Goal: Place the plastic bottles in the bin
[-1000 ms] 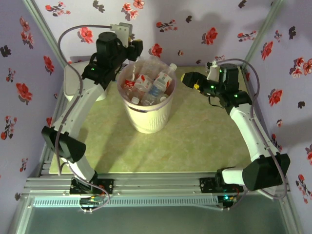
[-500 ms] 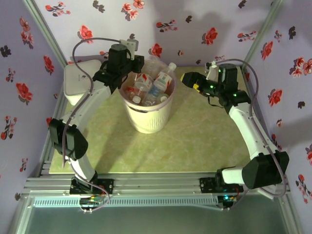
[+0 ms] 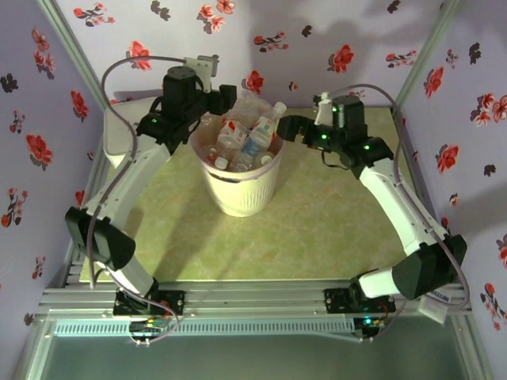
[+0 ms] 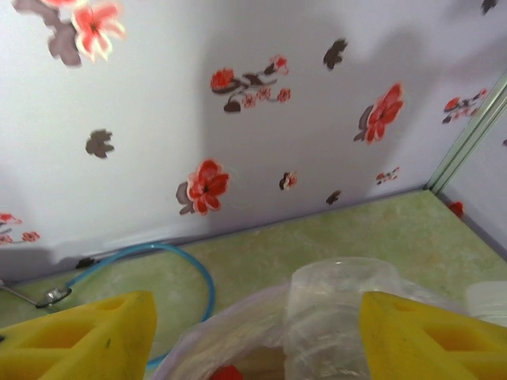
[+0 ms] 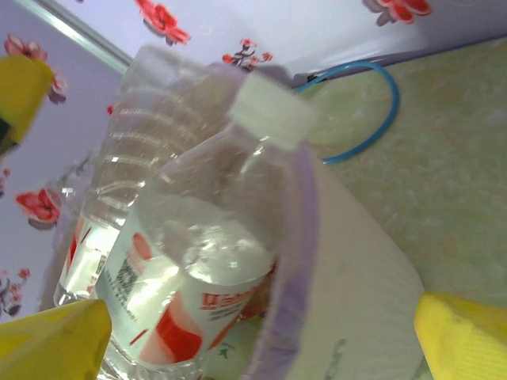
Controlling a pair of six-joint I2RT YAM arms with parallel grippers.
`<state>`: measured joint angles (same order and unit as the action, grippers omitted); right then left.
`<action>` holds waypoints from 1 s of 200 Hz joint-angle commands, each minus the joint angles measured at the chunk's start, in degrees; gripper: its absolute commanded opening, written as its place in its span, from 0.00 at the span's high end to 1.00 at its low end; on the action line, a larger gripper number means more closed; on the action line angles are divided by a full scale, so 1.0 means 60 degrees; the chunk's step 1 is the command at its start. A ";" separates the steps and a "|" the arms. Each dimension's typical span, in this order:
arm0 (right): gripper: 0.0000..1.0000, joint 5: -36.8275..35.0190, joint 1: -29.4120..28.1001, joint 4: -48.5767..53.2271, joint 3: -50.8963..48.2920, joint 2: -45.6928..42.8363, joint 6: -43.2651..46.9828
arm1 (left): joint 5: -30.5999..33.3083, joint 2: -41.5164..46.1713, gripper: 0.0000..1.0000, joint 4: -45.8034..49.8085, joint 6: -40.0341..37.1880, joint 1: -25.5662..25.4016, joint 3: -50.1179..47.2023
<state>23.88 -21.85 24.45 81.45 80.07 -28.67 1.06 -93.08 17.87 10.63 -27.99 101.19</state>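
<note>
The bin [image 3: 240, 192], cream-white with a pale liner over its rim, stands mid-table, heaped with several plastic bottles [image 3: 247, 133]. My left gripper [image 3: 225, 98] hovers over the bin's far-left rim. In the left wrist view its yellow fingers [image 4: 85, 336] stand wide apart, and the left gripper [image 4: 257, 307] is open. A clear bottle's base [image 4: 339, 313] rises beside the right finger, ungripped. My right gripper [image 3: 284, 127] is open at the bin's right rim. The right gripper [image 5: 261, 317] faces a white-capped, red-labelled bottle [image 5: 190, 261] that leans over the liner's edge [image 5: 299, 237].
A white square box [image 3: 119, 136] sits at the back left, behind the left arm. A blue cable loop [image 4: 200, 273] lies on the green tabletop behind the bin, by the flowered back wall. Open tabletop [image 3: 317, 229] lies in front of and right of the bin.
My left gripper's jaws have opened over the bin and it has moved down. The right arm has swung left, bringing its open gripper up to the bin's right rim.
</note>
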 commanded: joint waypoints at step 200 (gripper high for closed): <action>0.00 -0.5075 0.2373 -0.1710 -0.2893 -0.1030 0.1396 | 0.5294 0.6794 0.00 -0.0159 -0.0388 0.1026 -0.8663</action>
<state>7.99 -8.51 19.75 70.37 73.71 -22.59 26.89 -53.89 20.82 8.62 -22.63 54.92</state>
